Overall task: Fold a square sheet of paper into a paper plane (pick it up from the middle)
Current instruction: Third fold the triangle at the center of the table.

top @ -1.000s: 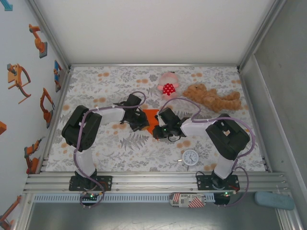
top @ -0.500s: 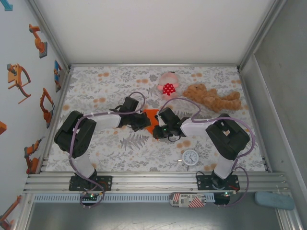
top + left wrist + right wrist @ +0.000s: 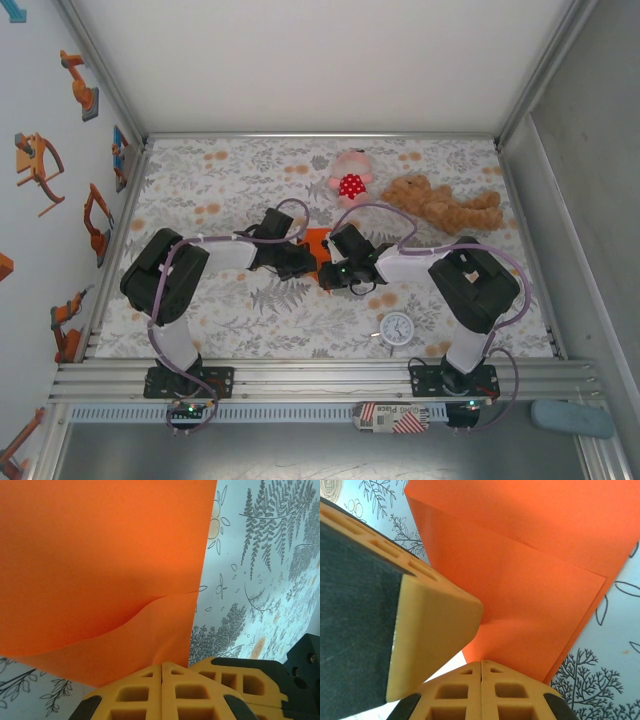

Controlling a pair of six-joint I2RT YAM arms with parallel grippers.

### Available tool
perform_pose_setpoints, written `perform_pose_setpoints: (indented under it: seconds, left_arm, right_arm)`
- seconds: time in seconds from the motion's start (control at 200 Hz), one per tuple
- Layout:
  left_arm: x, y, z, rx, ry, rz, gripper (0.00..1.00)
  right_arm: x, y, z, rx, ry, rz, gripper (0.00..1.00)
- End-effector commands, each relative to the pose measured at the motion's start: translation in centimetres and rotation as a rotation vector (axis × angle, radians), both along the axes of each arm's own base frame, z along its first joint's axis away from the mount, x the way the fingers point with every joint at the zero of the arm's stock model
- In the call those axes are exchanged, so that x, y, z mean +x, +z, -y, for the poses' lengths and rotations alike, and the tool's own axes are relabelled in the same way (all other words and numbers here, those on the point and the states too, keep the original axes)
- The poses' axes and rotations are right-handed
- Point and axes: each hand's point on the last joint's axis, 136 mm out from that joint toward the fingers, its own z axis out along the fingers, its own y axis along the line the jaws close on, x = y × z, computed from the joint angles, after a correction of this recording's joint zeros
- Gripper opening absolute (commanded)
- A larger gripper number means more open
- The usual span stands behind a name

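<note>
The square sheet of paper is bright orange and lies folded on the flowered tablecloth at mid-table; a loose flap curls over it. My left gripper is shut, and the paper's near corner runs creased into its closed tips. Seen from above, it sits at the paper's lower left edge. My right gripper is shut too, tips against the near edge of the doubled paper; I cannot tell whether it pinches the sheet. From above it nearly touches the left one, whose finger looms beside it.
A pink plush toy with a red spotted front and a brown teddy bear lie behind the paper. A small white clock lies near the right arm's base. Aluminium frame rails border the table.
The left gripper has slid right along the paper toward the right gripper and closed the last bit. Its elbow swung out left, then partly back. The right arm has stayed put.
</note>
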Motion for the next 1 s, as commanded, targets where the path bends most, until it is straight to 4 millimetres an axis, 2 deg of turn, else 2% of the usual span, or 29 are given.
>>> perform_pose_setpoints:
  seconds: [0.0, 0.16, 0.371, 0.711, 0.826, 0.871, 0.931, 0.992]
  left_arm:
    - [-0.2, -1.0, -0.4, 0.036, -0.015, 0.009, 0.04]
    - [0.2, -2.5, -2.2, 0.114, 0.016, -0.001, 0.04]
    - [2.0, -4.3, -4.7, 0.155, 0.082, -0.029, 0.04]
    - [5.9, -4.5, -9.2, 0.246, 0.156, -0.029, 0.04]
    - [6.8, -4.1, -9.9, 0.251, 0.163, -0.018, 0.04]
    - [7.4, -3.6, -9.9, 0.245, 0.165, -0.003, 0.05]
    - [8.5, -2.3, -10.0, 0.226, 0.181, 0.023, 0.05]
    - [9.8, -0.4, -9.9, 0.190, 0.206, 0.058, 0.06]
  right_arm:
    - [-2.1, -3.6, 3.1, -0.164, -0.009, -0.093, 0.00]
    - [-2.9, -4.5, 4.2, -0.209, -0.013, -0.116, 0.00]
    - [-4.1, -5.6, 5.7, -0.265, -0.012, -0.152, 0.00]
    - [-4.1, -5.4, 6.5, -0.287, -0.030, -0.143, 0.00]
    - [-3.6, -4.5, 5.9, -0.258, -0.034, -0.125, 0.00]
    - [-3.2, -3.6, 5.0, -0.218, -0.024, -0.107, 0.00]
    - [-2.0, -1.6, 3.5, -0.140, -0.030, -0.055, 0.00]
    - [-0.3, 1.4, 1.5, -0.040, -0.037, 0.017, 0.00]
